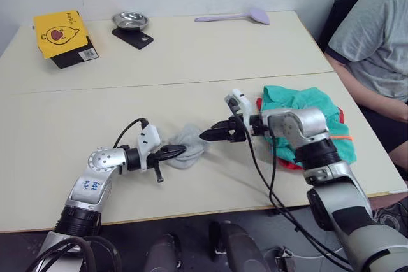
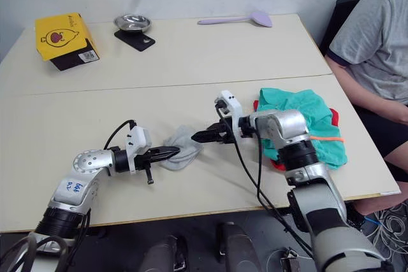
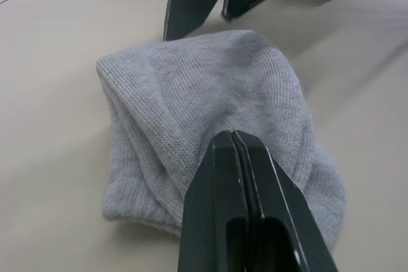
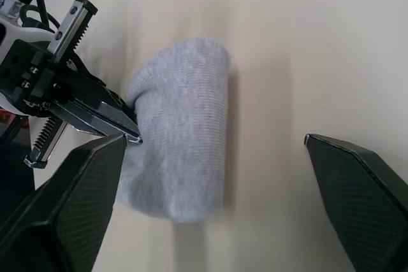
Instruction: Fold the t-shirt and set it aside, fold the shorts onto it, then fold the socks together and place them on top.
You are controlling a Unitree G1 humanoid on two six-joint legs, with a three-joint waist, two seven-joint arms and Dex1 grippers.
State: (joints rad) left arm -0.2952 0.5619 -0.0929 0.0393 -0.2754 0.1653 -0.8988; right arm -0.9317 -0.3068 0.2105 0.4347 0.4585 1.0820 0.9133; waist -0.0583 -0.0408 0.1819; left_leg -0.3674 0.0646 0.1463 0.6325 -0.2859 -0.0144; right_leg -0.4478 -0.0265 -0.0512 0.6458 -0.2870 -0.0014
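Observation:
The light grey socks [image 1: 189, 144] lie bunched on the table in front of me. My left gripper [image 1: 180, 150] is shut on their near edge; in the left wrist view its closed fingertips [image 3: 233, 137] pinch the knit. My right gripper [image 1: 205, 136] hovers open at the socks' right end, and its fingers [image 4: 76, 195] stand wide apart around them in the right wrist view. The teal-green shorts [image 1: 299, 103] lie crumpled at the right, on top of the red t-shirt [image 2: 333, 118], of which only edges peek out.
A person [image 1: 376, 42] sits at the table's right end. At the far edge are a yellow box [image 1: 60, 33], a metal bowl [image 1: 130, 20] on a black pad and a purple spatula [image 1: 236, 16]. A seam [image 1: 95, 87] crosses the table.

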